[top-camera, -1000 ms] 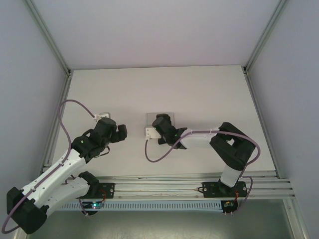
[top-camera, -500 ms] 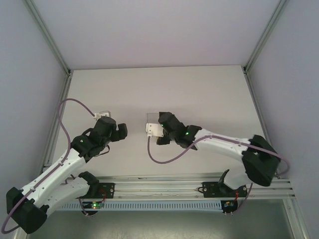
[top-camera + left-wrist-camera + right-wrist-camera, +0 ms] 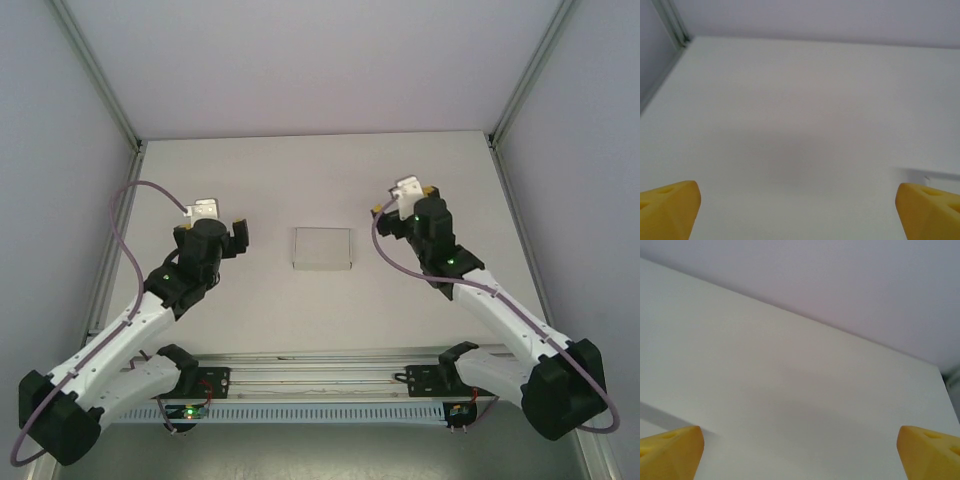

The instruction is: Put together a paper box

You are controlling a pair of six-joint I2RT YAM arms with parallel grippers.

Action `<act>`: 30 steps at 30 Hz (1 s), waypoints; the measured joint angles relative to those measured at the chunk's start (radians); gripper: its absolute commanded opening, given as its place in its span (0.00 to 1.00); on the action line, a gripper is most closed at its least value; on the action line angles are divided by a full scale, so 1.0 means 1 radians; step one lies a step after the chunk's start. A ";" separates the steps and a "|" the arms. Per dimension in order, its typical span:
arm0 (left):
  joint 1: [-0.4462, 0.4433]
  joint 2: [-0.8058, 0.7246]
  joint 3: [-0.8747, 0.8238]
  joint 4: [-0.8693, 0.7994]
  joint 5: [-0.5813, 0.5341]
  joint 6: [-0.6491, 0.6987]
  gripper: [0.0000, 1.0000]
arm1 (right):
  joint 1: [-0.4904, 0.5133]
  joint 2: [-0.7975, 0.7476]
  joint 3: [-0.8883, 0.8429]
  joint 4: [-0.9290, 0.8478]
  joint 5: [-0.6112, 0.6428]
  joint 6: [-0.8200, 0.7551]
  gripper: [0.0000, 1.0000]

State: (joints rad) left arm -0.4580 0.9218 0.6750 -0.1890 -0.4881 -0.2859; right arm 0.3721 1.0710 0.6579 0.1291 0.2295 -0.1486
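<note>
The paper box (image 3: pixel 322 248) lies as a small white rectangular box in the middle of the table, with nothing touching it. My left gripper (image 3: pixel 216 216) hovers to its left, about a box length away, open and empty. My right gripper (image 3: pixel 404 198) is to the box's right and slightly farther back, also open and empty. In the left wrist view the yellow fingertips (image 3: pixel 670 202) stand wide apart over bare table, and a pale box edge (image 3: pixel 935 174) shows at the right. The right wrist view has the yellow fingertips (image 3: pixel 671 447) spread wide over bare table.
The white table (image 3: pixel 320 180) is fenced by metal frame rails (image 3: pixel 110 250) on both sides and a grey back wall. An aluminium rail (image 3: pixel 320 370) with the arm bases runs along the near edge. Purple cables loop off both arms.
My right arm has swung off the box, out to the right and back, leaving the box uncovered. My left gripper has shifted slightly farther back.
</note>
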 measured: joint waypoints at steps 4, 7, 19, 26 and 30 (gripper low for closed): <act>0.116 0.059 -0.151 0.208 0.003 0.143 1.00 | -0.189 0.000 -0.179 0.138 -0.083 0.069 0.98; 0.221 0.101 -0.235 0.315 0.058 0.200 1.00 | -0.274 0.003 -0.276 0.252 -0.134 0.084 0.98; 0.415 0.377 -0.407 0.855 0.319 0.270 1.00 | -0.378 0.324 -0.491 0.911 -0.338 0.083 0.98; 0.448 0.663 -0.483 1.272 0.428 0.255 1.00 | -0.405 0.421 -0.524 1.139 -0.397 0.102 0.98; 0.449 0.658 -0.418 1.233 0.479 0.256 1.00 | -0.402 0.462 -0.389 1.003 -0.391 0.122 0.98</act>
State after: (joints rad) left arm -0.0090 1.5799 0.2573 1.0435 -0.0090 -0.0303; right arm -0.0303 1.5330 0.2684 1.1316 -0.1612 -0.0269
